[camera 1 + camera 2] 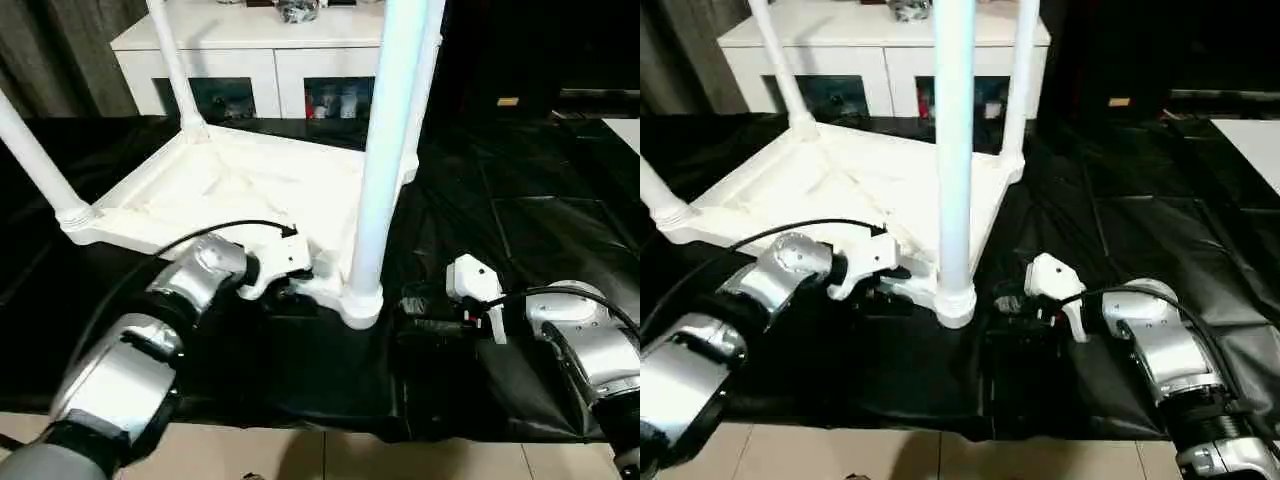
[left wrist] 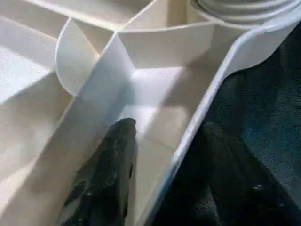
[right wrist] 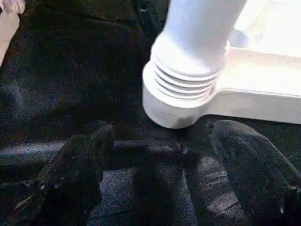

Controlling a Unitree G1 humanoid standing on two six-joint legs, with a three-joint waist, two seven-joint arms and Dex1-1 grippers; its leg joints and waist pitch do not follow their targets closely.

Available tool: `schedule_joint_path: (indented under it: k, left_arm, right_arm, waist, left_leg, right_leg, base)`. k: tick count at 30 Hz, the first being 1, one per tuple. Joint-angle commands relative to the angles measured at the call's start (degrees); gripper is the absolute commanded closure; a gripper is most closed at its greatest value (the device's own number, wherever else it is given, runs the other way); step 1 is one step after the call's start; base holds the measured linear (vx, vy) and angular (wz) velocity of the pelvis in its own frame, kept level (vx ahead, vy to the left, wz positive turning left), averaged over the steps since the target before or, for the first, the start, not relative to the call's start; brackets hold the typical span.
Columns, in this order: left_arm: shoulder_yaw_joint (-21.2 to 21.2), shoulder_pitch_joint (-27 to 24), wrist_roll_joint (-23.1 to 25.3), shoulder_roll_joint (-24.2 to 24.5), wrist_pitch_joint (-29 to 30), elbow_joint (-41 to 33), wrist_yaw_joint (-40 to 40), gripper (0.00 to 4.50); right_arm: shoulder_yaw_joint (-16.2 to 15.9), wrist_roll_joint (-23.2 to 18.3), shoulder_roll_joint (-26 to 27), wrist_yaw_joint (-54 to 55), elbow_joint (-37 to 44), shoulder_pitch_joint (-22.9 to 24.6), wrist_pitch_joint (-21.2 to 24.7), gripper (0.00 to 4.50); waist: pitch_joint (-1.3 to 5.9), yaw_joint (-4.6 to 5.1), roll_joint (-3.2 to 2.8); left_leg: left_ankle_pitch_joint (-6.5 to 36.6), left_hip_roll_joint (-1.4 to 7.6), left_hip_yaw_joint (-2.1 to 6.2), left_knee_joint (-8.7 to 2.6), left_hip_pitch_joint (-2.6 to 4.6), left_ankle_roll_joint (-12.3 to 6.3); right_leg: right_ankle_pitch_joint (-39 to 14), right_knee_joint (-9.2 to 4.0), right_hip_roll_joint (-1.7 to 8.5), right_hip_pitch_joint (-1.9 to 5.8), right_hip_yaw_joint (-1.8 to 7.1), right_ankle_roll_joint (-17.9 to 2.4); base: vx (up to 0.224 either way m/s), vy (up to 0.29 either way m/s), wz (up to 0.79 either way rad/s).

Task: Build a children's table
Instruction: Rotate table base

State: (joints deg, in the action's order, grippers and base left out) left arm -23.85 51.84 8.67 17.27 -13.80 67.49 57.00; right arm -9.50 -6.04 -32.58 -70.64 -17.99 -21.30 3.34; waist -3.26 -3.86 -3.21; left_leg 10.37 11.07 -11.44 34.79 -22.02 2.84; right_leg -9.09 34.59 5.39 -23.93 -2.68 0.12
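Note:
The children's table (image 1: 230, 185) lies upside down on a black cloth, white, with diagonal ribs (image 2: 94, 89) showing. Its tube legs stand up from the corner sockets; the nearest leg (image 1: 385, 150) rises from the front socket (image 3: 181, 101). My left gripper (image 1: 285, 285) is at the table's near rim, just left of that socket. It straddles the rim wall (image 2: 188, 141), with one black finger (image 2: 110, 165) inside the tray, apart from the wall, and the other outside. My right gripper (image 3: 162, 134) rests low on the cloth just right of the front socket, open, with nothing between its fingers.
A white cabinet (image 1: 250, 60) with dark glass doors stands behind the table. The black cloth (image 1: 520, 220) covers the floor to the right and front, wrinkled. Pale floor tiles (image 1: 300, 455) show at the near edge.

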Motion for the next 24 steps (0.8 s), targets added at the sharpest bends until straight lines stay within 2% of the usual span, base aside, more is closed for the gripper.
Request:
schedule_joint_path:
  k: [1,2,6,7,8,9,10,12,13,16,17,18,19,21,24]
  left_arm:
    - [1.28,1.29,0.06,0.26,1.3,0.94,-1.99,2.39]
    - [1.82,1.46,-0.15,0.06,3.05,1.84,-1.03,2.47]
    - [2.1,1.76,0.0,0.01,5.16,2.68,-0.29,2.69]
    - [2.73,1.8,-0.35,-0.03,8.24,2.96,1.14,2.74]
    - [2.76,1.77,-0.36,0.0,8.67,2.92,1.34,2.79]
    - [2.39,1.17,0.06,0.24,10.64,2.35,2.19,2.79]
    - [2.22,0.74,0.2,0.34,11.18,1.88,2.26,2.88]
    - [2.25,0.05,0.18,0.37,12.59,1.01,1.54,2.99]
    - [2.38,-0.3,0.08,0.31,13.54,0.46,0.86,3.03]
    - [3.33,-3.01,-0.9,0.31,18.74,-4.3,-0.33,3.08]
    - [3.33,-3.01,-0.9,0.31,18.74,-4.3,-0.33,3.15]
    - [4.0,-5.49,-1.78,0.41,22.4,-9.09,-0.55,3.18]
    - [4.13,-6.76,-1.96,0.52,24.21,-11.59,-0.79,3.21]
    - [4.98,-10.15,-2.27,0.76,28.42,-18.38,-1.35,3.28]
    - [5.55,-12.34,-2.51,1.01,30.97,-22.83,-1.83,3.34]
  right_arm:
    - [-0.28,-0.44,-0.11,-0.33,2.09,-0.15,0.43,0.69]
    - [-0.33,-0.56,-0.25,-0.28,2.61,-0.01,0.89,0.69]
    - [-0.34,-0.7,-0.46,-0.24,2.91,0.06,1.27,0.69]
    - [-0.17,-0.6,-0.5,0.29,2.36,-0.26,1.18,0.69]
    - [-0.13,-0.58,-0.49,0.39,2.23,-0.33,1.13,0.69]
    - [0.25,-0.46,-0.28,1.19,1.47,-0.71,0.87,0.69]
    - [0.4,-0.34,-0.12,1.64,1.09,-0.95,0.76,0.69]
    - [0.65,0.12,0.2,2.78,0.28,-1.39,0.31,0.69]
    - [0.85,0.41,0.39,3.56,-0.24,-1.64,0.07,0.69]
    - [1.4,1.44,1.08,6.51,-2.01,-2.5,0.09,0.69]
    - [1.4,1.44,1.08,6.51,-2.01,-2.5,0.09,0.69]
    - [1.53,2.33,1.36,8.45,-3.28,-2.94,0.22,0.69]
    - [1.62,2.77,1.54,9.49,-3.93,-3.16,0.33,0.69]
    - [1.78,3.41,1.99,11.83,-5.27,-3.58,0.64,0.69]
    - [1.84,3.36,2.26,12.66,-5.85,-3.71,0.65,0.69]
  waist:
    - [4.18,-0.34,0.53]
    - [4.15,-0.35,0.75]
    - [4.1,-0.21,0.73]
    - [4.19,-0.06,1.0]
    - [4.17,0.01,0.96]
    - [4.21,0.1,1.23]
    - [4.12,0.13,1.16]
    - [4.21,0.25,1.09]
    - [4.23,0.28,1.29]
    - [4.09,0.46,1.36]
    - [4.1,0.53,1.3]
    - [4.2,0.52,1.45]
    - [4.07,0.71,1.41]
    - [4.12,0.89,1.35]
    - [4.14,1.15,1.3]
  left_leg:
    - [17.0,1.66,1.08,-4.31,1.0,-3.36]
    - [16.85,1.68,1.11,-4.37,0.97,-3.41]
    - [16.71,1.67,1.17,-4.42,0.86,-3.38]
    - [15.71,1.64,1.22,-4.41,0.67,-3.56]
    - [15.28,1.66,1.23,-4.43,0.58,-3.59]
    - [14.4,1.64,1.27,-4.36,0.48,-3.88]
    - [14.34,1.58,1.26,-4.37,0.43,-4.08]
    - [14.32,1.62,1.19,-4.27,0.64,-4.28]
    - [13.93,1.57,1.14,-4.19,0.61,-4.48]
    - [13.72,1.64,1.14,-4.28,0.62,-4.62]
    - [13.69,1.66,1.13,-4.28,0.62,-4.7]
    - [13.48,1.72,1.09,-4.25,0.73,-4.69]
    - [13.27,1.62,1.11,-4.32,0.51,-4.9]
    - [13.11,1.7,1.07,-4.34,0.59,-4.93]
    - [13.08,1.71,1.02,-4.32,0.64,-5.15]
  right_leg:
    - [-13.81,-4.4,2.47,3.23,1.34,-15.13]
    - [-14.42,-4.45,2.5,3.26,1.33,-14.88]
    - [-15.26,-4.53,2.59,3.27,1.37,-14.56]
    - [-14.59,-4.39,2.68,3.46,1.34,-14.68]
    - [-14.21,-4.32,2.69,3.5,1.34,-14.73]
    - [-13.45,-4.19,2.77,3.57,1.33,-14.89]
    - [-13.72,-4.3,2.76,3.53,1.29,-14.91]
    - [-14.25,-4.39,2.8,3.42,1.36,-15.01]
    - [-13.66,-4.33,2.76,3.42,1.39,-15.22]
    - [-13.8,-4.31,2.74,3.4,1.37,-15.54]
    - [-13.97,-4.33,2.71,3.36,1.37,-15.52]
    - [-13.78,-4.31,2.8,3.41,1.41,-15.61]
    - [-13.89,-4.35,2.7,3.36,1.33,-15.76]
    - [-14.15,-4.37,2.74,3.36,1.35,-15.76]
    - [-14.06,-4.39,2.59,3.31,1.38,-15.55]
  base:
    - [0.0,0.0,0.0]
    - [0.0,0.0,0.0]
    - [0.0,0.0,0.0]
    - [0.0,0.0,0.0]
    - [0.0,0.0,0.0]
    - [0.0,0.0,0.0]
    - [0.0,0.0,0.0]
    - [0.0,0.0,0.0]
    - [0.0,0.0,0.0]
    - [0.0,0.0,0.0]
    - [0.0,0.0,0.0]
    - [0.0,0.0,0.0]
    - [0.0,0.0,0.0]
    - [0.0,0.0,0.0]
    - [0.0,0.0,0.0]
